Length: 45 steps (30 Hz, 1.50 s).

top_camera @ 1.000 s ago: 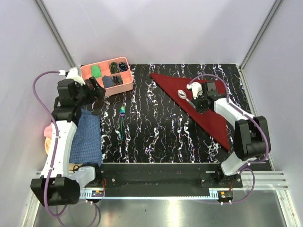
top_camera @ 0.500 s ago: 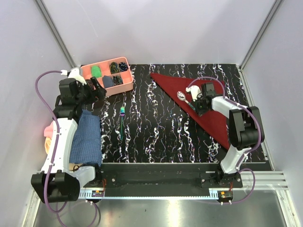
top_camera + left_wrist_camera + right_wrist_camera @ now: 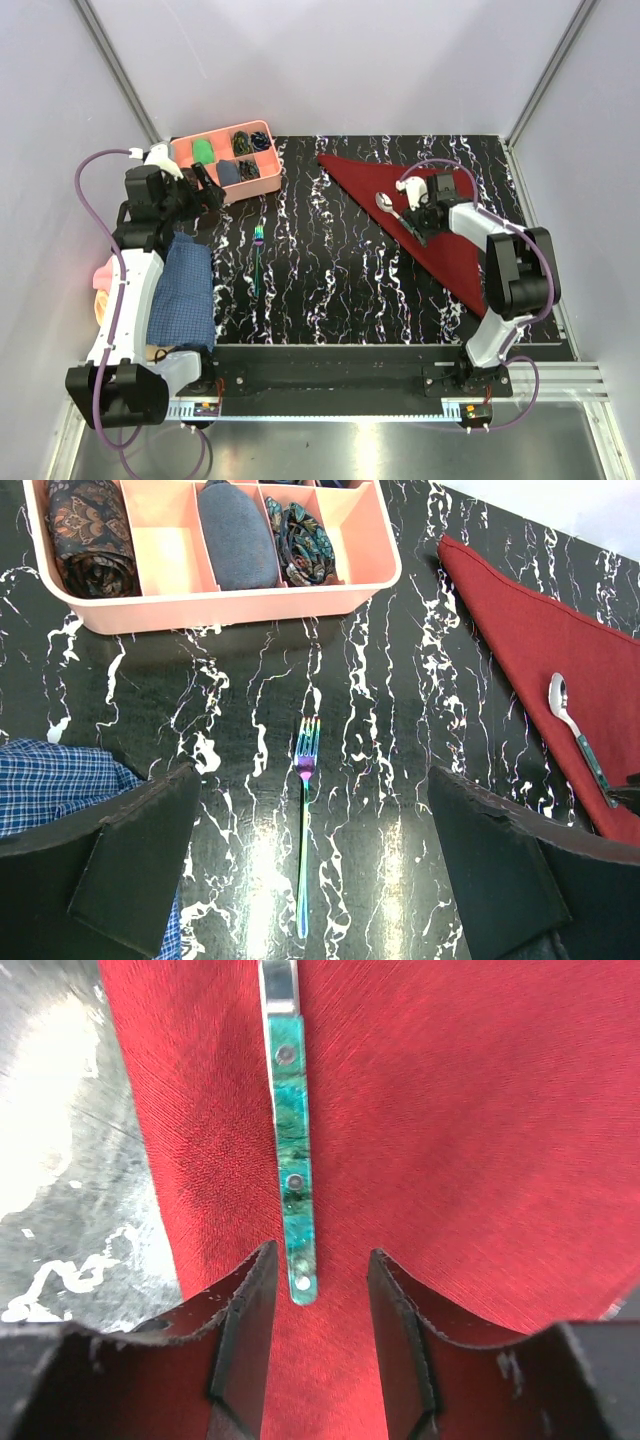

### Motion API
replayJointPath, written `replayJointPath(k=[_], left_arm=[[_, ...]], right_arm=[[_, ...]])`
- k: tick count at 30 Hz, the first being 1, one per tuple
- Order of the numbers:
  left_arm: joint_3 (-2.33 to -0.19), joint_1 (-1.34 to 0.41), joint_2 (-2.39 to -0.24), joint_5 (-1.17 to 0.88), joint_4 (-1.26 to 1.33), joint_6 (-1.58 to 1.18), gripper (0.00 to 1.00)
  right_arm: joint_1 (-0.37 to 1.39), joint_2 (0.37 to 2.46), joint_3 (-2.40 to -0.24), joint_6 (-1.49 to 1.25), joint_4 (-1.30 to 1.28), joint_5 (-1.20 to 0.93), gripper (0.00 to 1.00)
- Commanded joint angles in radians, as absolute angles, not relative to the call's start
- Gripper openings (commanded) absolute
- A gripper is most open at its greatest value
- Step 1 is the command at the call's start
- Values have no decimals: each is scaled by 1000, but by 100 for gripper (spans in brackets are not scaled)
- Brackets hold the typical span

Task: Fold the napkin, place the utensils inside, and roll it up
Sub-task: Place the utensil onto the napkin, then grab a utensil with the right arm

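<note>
The dark red napkin (image 3: pixel 440 230) lies folded into a triangle on the right of the table. It also shows in the right wrist view (image 3: pixel 480 1110) and the left wrist view (image 3: pixel 560 650). A silvery spoon with a teal handle (image 3: pixel 392 208) (image 3: pixel 293 1180) (image 3: pixel 575 730) lies on it. My right gripper (image 3: pixel 422 226) (image 3: pixel 318 1310) is open just above the napkin. The handle's end lies between its jaws with gaps on both sides. A teal-purple fork (image 3: pixel 258 260) (image 3: pixel 303 830) lies on the bare table. My left gripper (image 3: pixel 205 190) (image 3: pixel 310 880) is open and empty, high above the fork.
A pink divided tray (image 3: pixel 262 184) (image 3: pixel 200 605) holding rolled cloths stands at the back left. A blue checked cloth (image 3: pixel 185 290) (image 3: pixel 50 785) lies under the left arm, with a pink cloth (image 3: pixel 100 285) beside it. The black marbled table (image 3: pixel 330 280) has white walls around it.
The right arm's elbow has swung a little farther back and to the left while its gripper stays at the spoon's handle. The left arm shifted slightly. Spoon, fork and napkin have not moved.
</note>
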<state>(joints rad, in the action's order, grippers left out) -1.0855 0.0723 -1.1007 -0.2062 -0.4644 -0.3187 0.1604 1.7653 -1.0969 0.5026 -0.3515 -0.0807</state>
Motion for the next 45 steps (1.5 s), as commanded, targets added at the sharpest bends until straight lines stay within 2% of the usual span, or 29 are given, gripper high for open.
replayJointPath(k=[1, 6, 15, 19, 25, 37, 45], left_arm=[[-1081, 77, -1103, -230, -417, -325, 99], [-1068, 58, -1135, -170, -423, -316, 96], [-1078, -115, -1344, -15, -521, -288, 89], [-1080, -117, -1459, -21, -571, -296, 86], [-999, -123, -1494, -67, -522, -382, 86], [-778, -170, -1534, -93, -215, -584, 98], [-762, -236, -1607, -130, -101, -624, 99]], right_arm=[[158, 1629, -1172, 430, -341, -98, 49], [158, 1497, -1227, 296, -339, -167, 50], [158, 1378, -1190, 14, -253, -362, 51], [158, 1341, -1134, -25, -207, -419, 51], [158, 1322, -1072, -35, -157, -483, 52], [158, 1325, -1058, -58, -123, -552, 53], [160, 1318, -1043, -72, -124, -575, 53]])
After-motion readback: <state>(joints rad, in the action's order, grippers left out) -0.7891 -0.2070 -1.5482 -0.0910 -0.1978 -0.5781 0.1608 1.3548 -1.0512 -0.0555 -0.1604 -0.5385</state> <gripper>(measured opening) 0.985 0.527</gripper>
